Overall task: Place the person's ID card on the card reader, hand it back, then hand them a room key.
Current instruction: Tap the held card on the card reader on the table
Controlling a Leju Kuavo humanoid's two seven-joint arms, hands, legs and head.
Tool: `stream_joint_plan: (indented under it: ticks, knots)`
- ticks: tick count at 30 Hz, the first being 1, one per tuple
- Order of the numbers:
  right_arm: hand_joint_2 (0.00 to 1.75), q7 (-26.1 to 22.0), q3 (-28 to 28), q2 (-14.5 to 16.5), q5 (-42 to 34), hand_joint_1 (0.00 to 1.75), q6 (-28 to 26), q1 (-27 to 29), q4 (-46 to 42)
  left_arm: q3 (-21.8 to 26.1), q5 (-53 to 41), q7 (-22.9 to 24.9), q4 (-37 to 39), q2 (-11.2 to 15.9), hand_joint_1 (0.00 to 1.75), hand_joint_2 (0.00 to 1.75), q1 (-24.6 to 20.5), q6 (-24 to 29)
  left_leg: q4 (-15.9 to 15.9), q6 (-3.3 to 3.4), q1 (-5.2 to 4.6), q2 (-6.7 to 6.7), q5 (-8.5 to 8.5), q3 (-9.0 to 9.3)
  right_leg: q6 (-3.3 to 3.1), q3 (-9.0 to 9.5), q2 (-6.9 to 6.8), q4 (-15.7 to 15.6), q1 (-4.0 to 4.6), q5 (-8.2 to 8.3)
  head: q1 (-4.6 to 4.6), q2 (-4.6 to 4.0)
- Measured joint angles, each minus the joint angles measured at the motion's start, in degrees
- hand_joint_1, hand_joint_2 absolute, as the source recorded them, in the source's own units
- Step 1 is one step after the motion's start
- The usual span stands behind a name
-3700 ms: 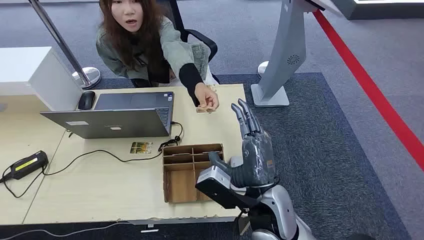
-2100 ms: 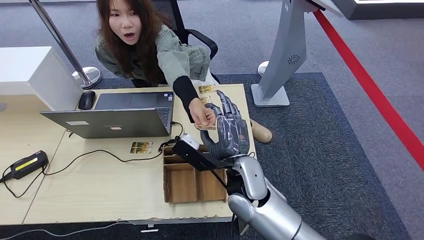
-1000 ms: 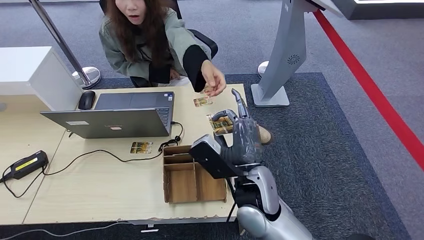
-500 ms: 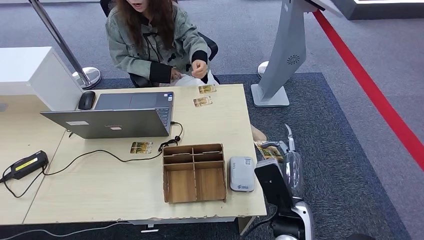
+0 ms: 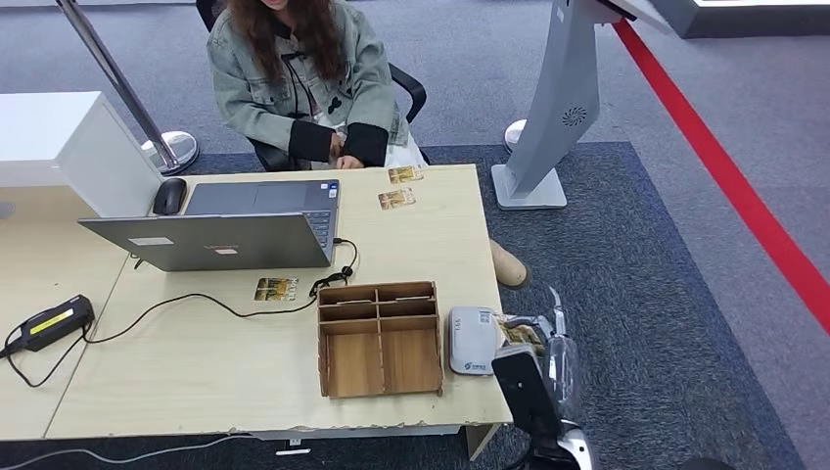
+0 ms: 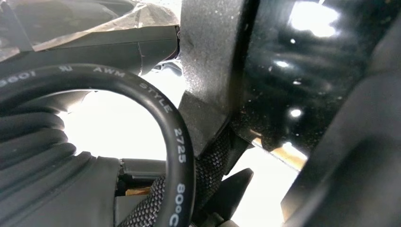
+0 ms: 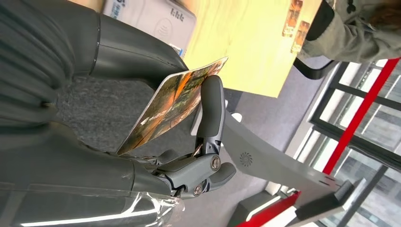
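Card [image 7: 172, 104] sits clamped between the right hand's [image 7: 142, 137] thumb and finger, just at three o'clock of the reader [image 5: 472, 340], not yet laid on it; reading, return and key remain. Left hand's fingers cannot be told.

An open laptop [image 5: 235, 227] and a mouse [image 5: 168, 196] sat on the surface [image 5: 196, 367], near a wooden divided box [image 5: 379, 338] and a light grey scanner [image 5: 47, 323].

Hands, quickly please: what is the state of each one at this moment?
Right hand: holding the ID card, beside the card reader.
Left hand: cannot be told; its wrist view shows dark parts and a cable.
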Motion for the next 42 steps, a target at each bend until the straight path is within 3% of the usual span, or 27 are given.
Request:
stream_joint_plan:
  ticks: [20,42]
  knots:
    - [1.75,-0.4,8.7,2.6,-5.0,1.75,1.6,-3.7,13.5,0.0,-0.8,0.0,-0.1,-0.1,0.0,0.0,0.0,0.6,0.0,0.0,-0.01,-0.01,0.0,0.0,0.0,0.01,0.0,0.0,-0.01,0.0,0.0,0.0]
    - [1.75,-0.2,11.0,2.5,-7.1,1.75,-0.8,-4.4,18.1,0.3,-0.1,0.0,-0.1,0.1,0.0,0.0,0.1,0.0,0.0,0.0,-0.01,0.0,0.0,0.0,0.0,0.0,0.0,0.0,-0.01,0.0,0.0,0.0]
